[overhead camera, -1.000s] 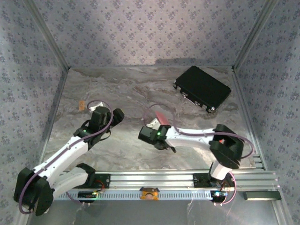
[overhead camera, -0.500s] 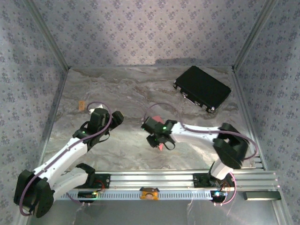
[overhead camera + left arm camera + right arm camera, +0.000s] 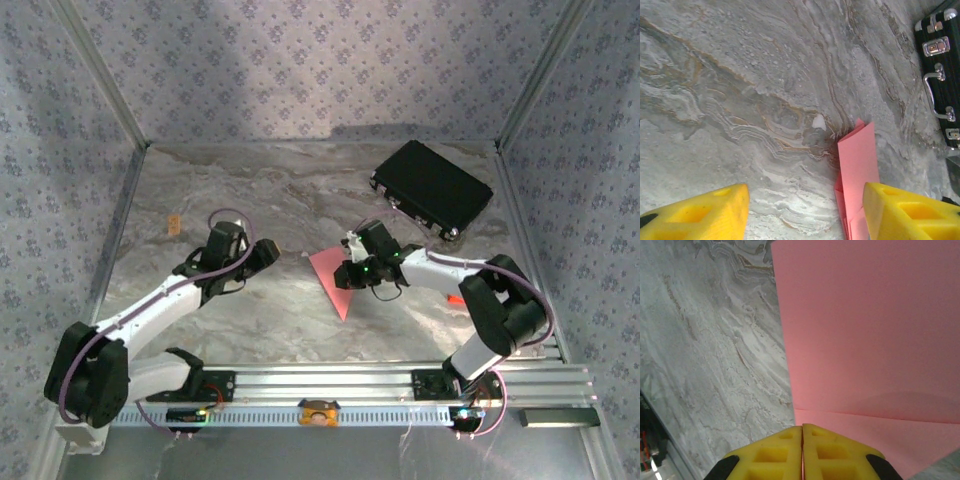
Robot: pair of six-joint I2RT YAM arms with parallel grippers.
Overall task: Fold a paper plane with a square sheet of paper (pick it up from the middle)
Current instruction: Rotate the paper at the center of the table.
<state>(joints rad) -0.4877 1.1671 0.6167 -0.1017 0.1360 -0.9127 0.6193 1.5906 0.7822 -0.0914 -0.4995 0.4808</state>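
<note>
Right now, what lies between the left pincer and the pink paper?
Nothing: just bare marble tabletop between the left pincer and the paper, as the top view shows.

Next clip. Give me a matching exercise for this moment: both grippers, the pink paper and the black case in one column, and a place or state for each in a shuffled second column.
Column one
1. left gripper
2. right gripper
3. pink paper
4. black case

Column two
A. closed, lying at the far right of the table
B. fingers shut together, tips at the pink paper
C. fingers wide apart above the bare marbled surface
D. partly folded, lying mid-table between the two arms

Pairs: 1-C, 2-B, 3-D, 4-A
</note>
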